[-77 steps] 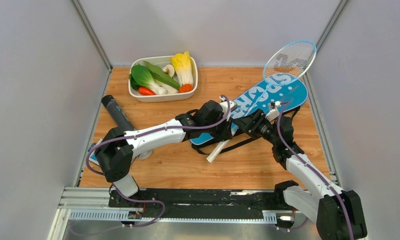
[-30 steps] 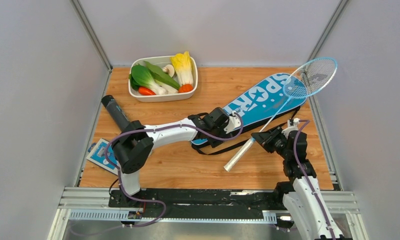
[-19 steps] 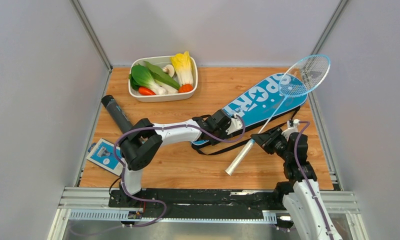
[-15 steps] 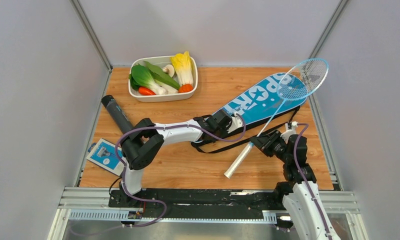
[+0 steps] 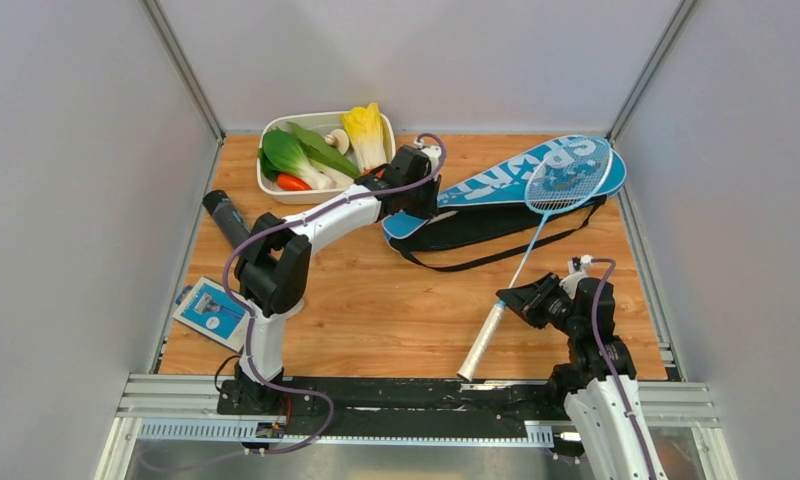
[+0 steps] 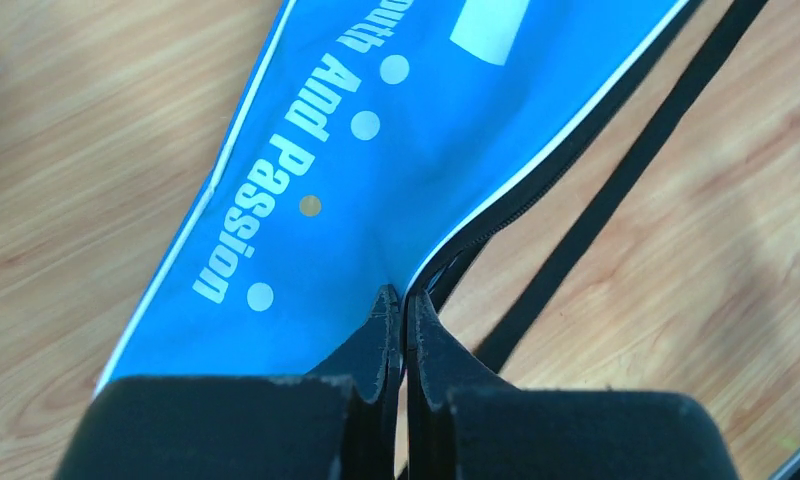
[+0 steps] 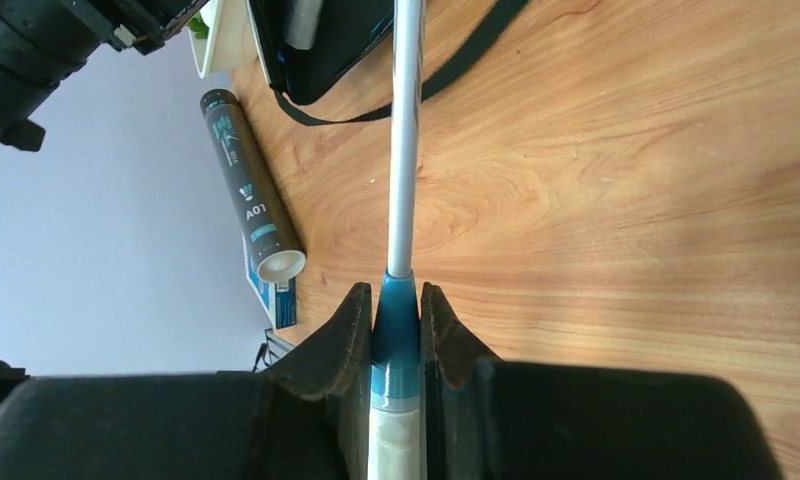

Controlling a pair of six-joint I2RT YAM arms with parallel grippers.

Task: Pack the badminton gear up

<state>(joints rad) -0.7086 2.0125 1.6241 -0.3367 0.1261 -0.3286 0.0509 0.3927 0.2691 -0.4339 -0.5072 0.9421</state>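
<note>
The blue "SPORT" cover lies slanted across the back of the table, its black strap looping toward me. My left gripper is shut on the cover's narrow end, pinching its edge beside the black zip seam. A light-blue racket rests its head over the cover's wide end. My right gripper is shut on this racket at the teal cone above the white handle. The long black tube lies at the left. Inside the cover's open black mouth a white handle-like piece shows.
A white tray of toy vegetables stands at the back left, close to my left wrist. A small blue-and-white card lies at the front left, by the tube's open end. Grey walls close the sides and back.
My left gripper has shut on the cover's narrow end and dragged it back-left toward the tray. My right arm has drawn the racket toward the near edge, lowering its head onto the cover.
</note>
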